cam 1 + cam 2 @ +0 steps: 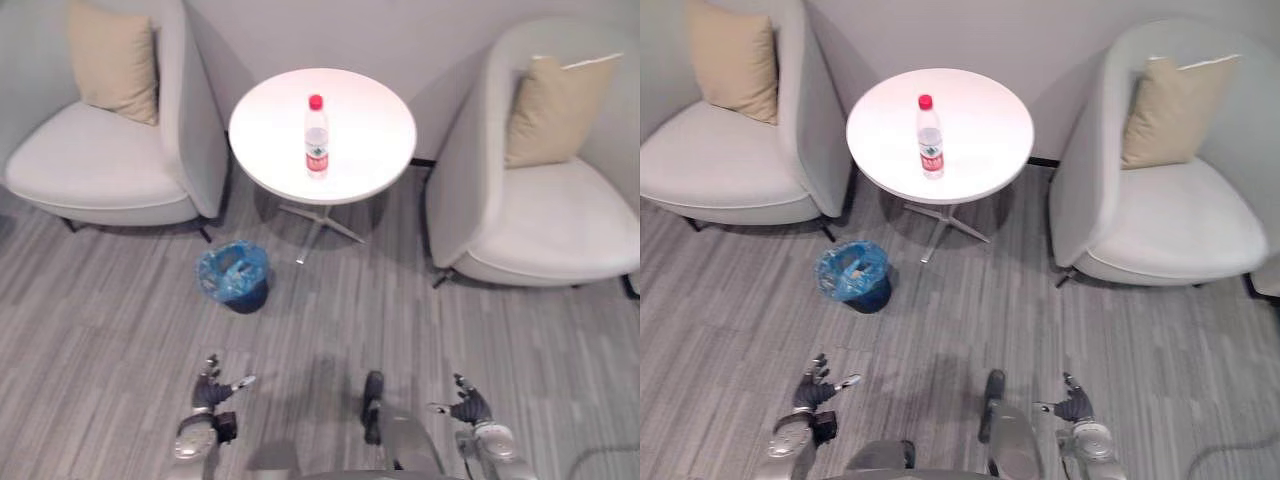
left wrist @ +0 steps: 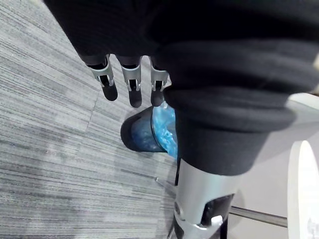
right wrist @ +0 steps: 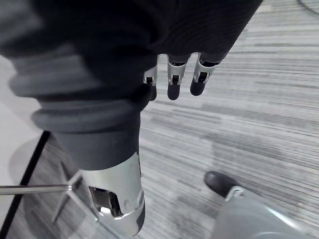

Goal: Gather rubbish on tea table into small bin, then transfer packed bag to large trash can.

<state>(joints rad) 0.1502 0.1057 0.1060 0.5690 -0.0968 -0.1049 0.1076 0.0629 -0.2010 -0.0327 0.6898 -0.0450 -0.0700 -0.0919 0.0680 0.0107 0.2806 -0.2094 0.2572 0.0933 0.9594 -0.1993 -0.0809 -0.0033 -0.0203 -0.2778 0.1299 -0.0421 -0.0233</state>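
Note:
A clear plastic bottle (image 1: pixel 316 137) with a red cap and red label stands upright near the middle of the round white tea table (image 1: pixel 365 150). On the floor in front of the table and to its left sits a small dark bin (image 1: pixel 235 277) lined with a blue bag; the left wrist view has this bin (image 2: pixel 144 133) just past the fingers. My left hand (image 1: pixel 211 392) hangs low at the front left, fingers relaxed and holding nothing. Low at the front right is my right hand (image 1: pixel 468 406), open and holding nothing too.
A pale armchair (image 1: pixel 110 165) with a tan cushion (image 1: pixel 112 60) stands left of the table. A second armchair (image 1: pixel 540 215) with a tan cushion (image 1: pixel 550 110) is on the right. Grey striped carpet (image 1: pixel 330 320) lies between me and the table.

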